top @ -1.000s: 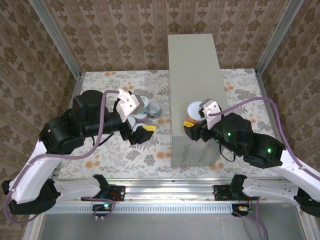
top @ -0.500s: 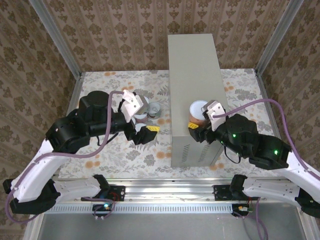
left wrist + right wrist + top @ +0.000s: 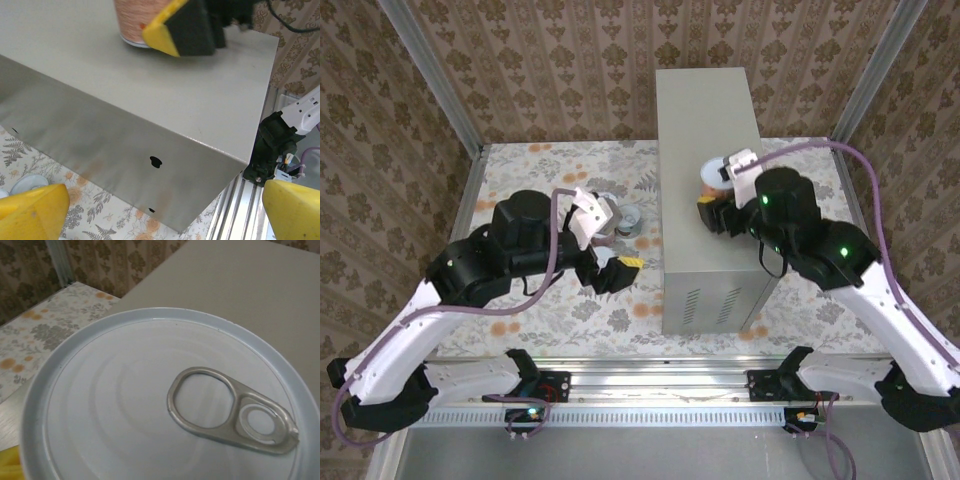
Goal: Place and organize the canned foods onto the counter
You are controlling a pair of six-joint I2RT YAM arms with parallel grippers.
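Obs.: left gripper spread wide and empty, about level with the counter's top, just left of the counter. Loose tins on the floral floor, near the counter's left wall. Right gripper clamped on pink-labelled tin, upright on the counter's top, about mid-length.

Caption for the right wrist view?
Pull-tab lid of a can close up, counter beyond, floral floor at left.

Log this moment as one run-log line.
right gripper: shut on can, at counter top | left gripper: open, empty, beside counter | other cans: on floral floor
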